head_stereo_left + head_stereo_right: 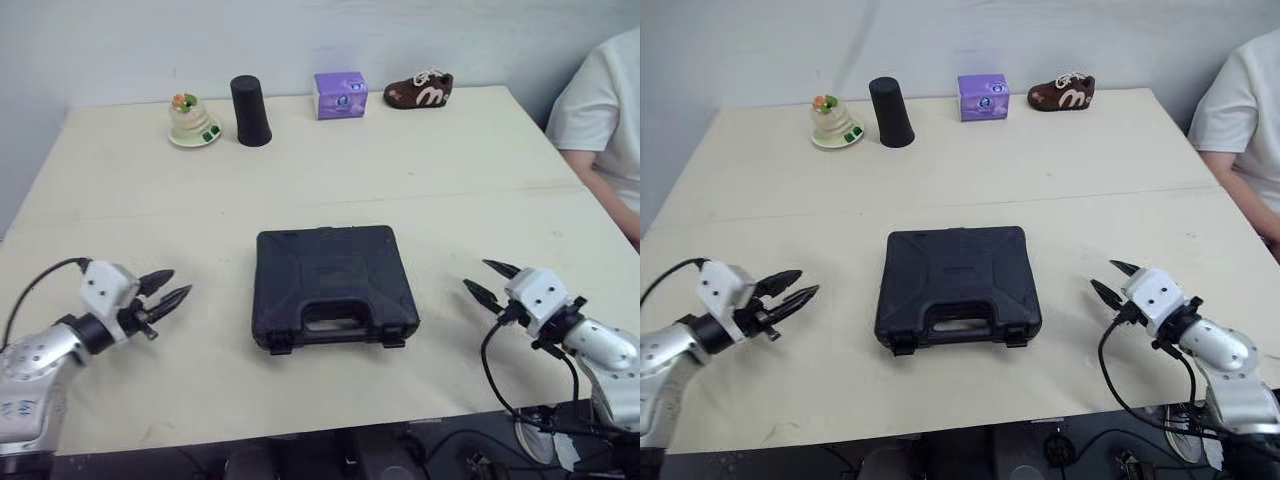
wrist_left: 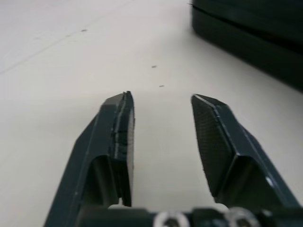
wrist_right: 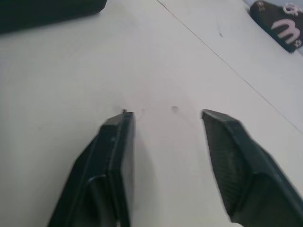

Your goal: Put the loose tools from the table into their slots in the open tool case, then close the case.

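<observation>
A black plastic tool case [image 1: 332,286] lies shut and flat in the middle of the table, its handle and two latches toward me. My left gripper [image 1: 170,287] hovers low over the table to the case's left, open, nothing between its fingers [image 2: 118,137]. My right gripper [image 1: 486,278] sits to the case's right, open and empty as well, its fingers [image 3: 116,156] over bare tabletop. A corner of the case [image 2: 251,42] shows in the left wrist view. I see no loose tools on the table.
Along the far edge stand a small cake on a plate [image 1: 193,121], a black cup [image 1: 250,111], a purple box [image 1: 340,94] and a brown shoe [image 1: 420,90]. A person in a white shirt [image 1: 600,110] sits at the right side. The table's [image 1: 450,180] front edge runs nearer to me than my grippers.
</observation>
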`<state>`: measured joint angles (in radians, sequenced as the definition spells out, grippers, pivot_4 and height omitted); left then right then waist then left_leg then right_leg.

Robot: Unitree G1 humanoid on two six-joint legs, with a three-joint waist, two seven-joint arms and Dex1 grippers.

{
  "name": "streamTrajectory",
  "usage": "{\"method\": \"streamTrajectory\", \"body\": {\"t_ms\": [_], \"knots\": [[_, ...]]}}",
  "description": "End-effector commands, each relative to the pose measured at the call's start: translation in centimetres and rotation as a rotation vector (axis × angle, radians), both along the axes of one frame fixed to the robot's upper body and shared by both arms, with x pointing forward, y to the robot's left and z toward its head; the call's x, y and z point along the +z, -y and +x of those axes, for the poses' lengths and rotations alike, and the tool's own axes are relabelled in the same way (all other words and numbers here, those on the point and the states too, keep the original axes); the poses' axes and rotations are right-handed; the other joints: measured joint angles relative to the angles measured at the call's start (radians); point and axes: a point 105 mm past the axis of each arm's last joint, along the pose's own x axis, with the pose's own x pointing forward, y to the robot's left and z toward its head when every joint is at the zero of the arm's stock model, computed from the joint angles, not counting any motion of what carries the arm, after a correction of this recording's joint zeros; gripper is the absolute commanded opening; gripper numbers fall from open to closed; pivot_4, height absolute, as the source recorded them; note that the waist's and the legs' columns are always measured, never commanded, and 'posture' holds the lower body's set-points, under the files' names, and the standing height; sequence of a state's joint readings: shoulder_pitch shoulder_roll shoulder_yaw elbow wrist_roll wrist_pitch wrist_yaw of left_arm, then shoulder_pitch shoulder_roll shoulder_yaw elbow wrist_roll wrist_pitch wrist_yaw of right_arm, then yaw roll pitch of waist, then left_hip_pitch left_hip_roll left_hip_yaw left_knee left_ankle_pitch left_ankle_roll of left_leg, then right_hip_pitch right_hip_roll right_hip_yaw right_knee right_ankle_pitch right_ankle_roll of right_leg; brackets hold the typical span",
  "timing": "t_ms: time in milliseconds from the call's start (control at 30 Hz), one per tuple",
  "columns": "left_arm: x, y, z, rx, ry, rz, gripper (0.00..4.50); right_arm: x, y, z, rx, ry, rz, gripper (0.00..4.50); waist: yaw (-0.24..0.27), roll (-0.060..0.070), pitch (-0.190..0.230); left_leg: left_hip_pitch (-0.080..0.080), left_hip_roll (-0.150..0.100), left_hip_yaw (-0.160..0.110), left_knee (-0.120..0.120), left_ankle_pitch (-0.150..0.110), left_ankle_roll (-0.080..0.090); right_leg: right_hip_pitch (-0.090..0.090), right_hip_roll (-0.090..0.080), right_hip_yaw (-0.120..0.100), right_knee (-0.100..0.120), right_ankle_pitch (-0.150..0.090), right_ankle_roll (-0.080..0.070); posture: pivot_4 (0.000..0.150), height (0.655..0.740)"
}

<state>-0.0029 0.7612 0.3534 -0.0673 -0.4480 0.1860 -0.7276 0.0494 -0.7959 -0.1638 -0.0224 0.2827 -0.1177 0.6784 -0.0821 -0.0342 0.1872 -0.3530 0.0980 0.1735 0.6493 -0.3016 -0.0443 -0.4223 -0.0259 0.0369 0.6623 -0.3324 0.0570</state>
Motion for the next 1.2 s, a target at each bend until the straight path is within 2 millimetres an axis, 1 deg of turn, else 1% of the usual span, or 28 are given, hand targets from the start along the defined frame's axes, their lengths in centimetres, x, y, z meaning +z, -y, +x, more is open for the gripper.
{"method": "streamTrajectory", "body": {"t_ms": [33, 67, 100, 167, 200, 267, 333, 433, 500, 567, 633, 667, 733, 800, 900, 1000, 1100, 1200], "knots": [[1.7, 1.3, 2.7, -0.032, 0.032, -0.034, 1.8, 0.5, -2.5, -2.4, 0.141, -0.131, 0.069, 1.84, 0.01, 0.0, 0.0, 0.0, 0.0, 0.0, 0.0, 0.0, 0.001, 0.001, 0.0, 0.0, 0.0, 0.0, 0.0, 0.15, 0.74], [1.8, 2.1, 4.2, -0.041, 0.03, -0.028, 1.53, -0.2, -3.4, -3.2, 0.189, -0.189, 0.068, 1.57, 0.013, 0.0, 0.0, 0.0, -0.001, 0.0, 0.0, 0.0, 0.001, 0.002, 0.0, -0.001, -0.001, 0.0, 0.0, 0.15, 0.74], [1.8, 3.0, 5.4, -0.057, 0.024, -0.014, 1.32, -0.8, -4.2, -4.0, 0.225, -0.242, 0.067, 1.12, 0.026, 0.0, 0.0, 0.0, -0.001, 0.0, 0.0, 0.0, 0.002, 0.002, 0.0, -0.001, -0.001, 0.001, 0.001, 0.15, 0.74], [1.7, 4.2, 7.4, -0.075, 0.01, 0.001, 0.35, -1.7, -5.2, -4.8, 0.265, -0.311, 0.06, 0.06, 0.029, -0.002, -0.001, 0.0, -0.003, 0.0, 0.001, 0.0, 0.002, 0.004, 0.002, -0.004, -0.002, 0.001, 0.001, 0.15, 0.74], [1.6, 4.9, 8.5, -0.086, -0.009, 0.003, 0.03, -2.2, -5.5, -5.3, 0.285, -0.353, 0.045, 0.0, 0.029, -0.002, -0.001, 0.0, -0.003, 0.0, 0.001, -0.001, 0.002, 0.004, 0.001, -0.003, -0.003, 0.001, 0.002, 0.15, 0.74], [1.7, 6.0, 9.8, -0.103, -0.021, 0.012, 0.03, -2.8, -5.7, -5.8, 0.297, -0.405, 0.029, 0.0, 0.027, -0.002, -0.001, 0.0, -0.004, 0.0, 0.001, -0.001, 0.003, 0.004, 0.002, -0.003, -0.003, 0.002, 0.002, 0.15, 0.74], [1.7, 7.5, 11.0, -0.149, -0.027, 0.042, 0.03, -3.0, -6.0, -6.2, 0.309, -0.45, 0.039, 0.0, 0.025, -0.002, -0.001, 0.0, -0.004, 0.001, 0.001, -0.002, 0.004, 0.004, 0.002, -0.002, -0.004, 0.002, 0.003, 0.15, 0.74], [2.0, 9.0, 13.0, -0.16, -0.026, 0.04, 0.03, -3.6, -7.0, -6.5, 0.351, -0.488, 0.031, 0.0, 0.029, -0.003, -0.001, -0.001, -0.003, 0.002, 0.002, -0.002, 0.004, 0.003, 0.003, -0.003, -0.005, 0.001, 0.003, 0.15, 0.74], [1.8, 9.8, 13.8, -0.182, -0.018, 0.053, 0.03, -4.0, -7.9, -5.9, 0.369, -0.469, 0.024, 0.0, 0.028, -0.003, -0.001, -0.002, -0.002, 0.002, 0.003, -0.002, 0.003, 0.003, 0.005, -0.004, -0.005, 0.001, 0.003, 0.15, 0.74], [1.5, 10.3, 14.3, -0.192, -0.008, 0.074, 0.03, -4.1, -8.4, -5.3, 0.374, -0.449, 0.036, 0.0, 0.026, -0.004, -0.001, -0.001, -0.001, 0.002, 0.004, -0.002, 0.003, 0.003, 0.006, -0.004, -0.004, 0.001, 0.003, 0.15, 0.74], [1.4, 10.7, 14.5, -0.21, -0.014, 0.078, 0.03, -4.0, -8.3, -4.6, 0.366, -0.432, 0.039, 0.0, 0.023, -0.004, -0.001, 0.0, -0.001, 0.002, 0.004, -0.002, 0.003, 0.003, 0.008, -0.003, -0.003, 0.001, 0.003, 0.15, 0.74], [1.2, 11.2, 14.2, -0.258, -0.022, 0.076, 0.03, -4.0, -8.1, -4.2, 0.363, -0.42, 0.026, 0.0, 0.021, -0.005, -0.001, 0.0, 0.0, 0.002, 0.005, -0.002, 0.002, 0.003, 0.009, -0.003, -0.003, 0.002, 0.003, 0.15, 0.74], [0.5, 11.5, 13.7, -0.317, -0.059, 0.074, 0.03, -3.8, -7.7, -3.5, 0.356, -0.399, 0.012, 0.0, 0.019, -0.005, -0.001, 0.0, 0.002, 0.002, 0.006, -0.002, 0.002, 0.003, 0.012, -0.003, -0.002, 0.002, 0.003, 0.15, 0.74], [0.0, 11.4, 13.4, -0.348, -0.078, 0.077, 0.03, -3.6, -7.5, -2.8, 0.348, -0.381, 0.015, 0.0, 0.019, -0.005, -0.001, 0.0, 0.003, 0.004, 0.008, -0.002, 0.002, 0.003, 0.013, -0.004, -0.001, 0.003, 0.003, 0.15, 0.74], [-0.2, 11.4, 12.4, -0.426, -0.08, 0.047, 0.03, -3.0, -6.7, -1.1, 0.309, -0.318, -0.005, 0.0, 0.02, -0.005, -0.001, 0.0, 0.003, 0.003, 0.009, -0.003, 0.002, 0.003, 0.013, -0.003, -0.001, 0.003, 0.003, 0.15, 0.74], [-0.5, 10.8, 11.7, -0.458, -0.093, 0.051, 0.03, -2.4, -6.0, 0.4, 0.275, -0.269, -0.014, 0.0, 0.023, -0.005, -0.001, -0.001, 0.003, 0.004, 0.01, -0.003, 0.002, 0.003, 0.013, -0.004, -0.001, 0.003, 0.003, 0.15, 0.74], [-0.8, 10.3, 10.5, -0.518, -0.102, 0.039, 0.03, -1.7, -5.4, 1.9, 0.243, -0.218, -0.029, 0.0, 0.024, -0.005, -0.001, -0.001, 0.003, 0.004, 0.011, -0.003, 0.003, 0.003, 0.012, -0.003, -0.001, 0.003, 0.003, 0.15, 0.74], [-0.9, 9.8, 9.0, -0.559, -0.091, 0.055, 0.03, -1.3, -5.0, 3.0, 0.221, -0.181, -0.039, 0.0, 0.024, -0.005, -0.001, -0.004, 0.004, 0.004, 0.01, -0.004, 0.002, -0.001, 0.013, -0.002, 0.0, 0.002, 0.002, 0.15, 0.74]]}}
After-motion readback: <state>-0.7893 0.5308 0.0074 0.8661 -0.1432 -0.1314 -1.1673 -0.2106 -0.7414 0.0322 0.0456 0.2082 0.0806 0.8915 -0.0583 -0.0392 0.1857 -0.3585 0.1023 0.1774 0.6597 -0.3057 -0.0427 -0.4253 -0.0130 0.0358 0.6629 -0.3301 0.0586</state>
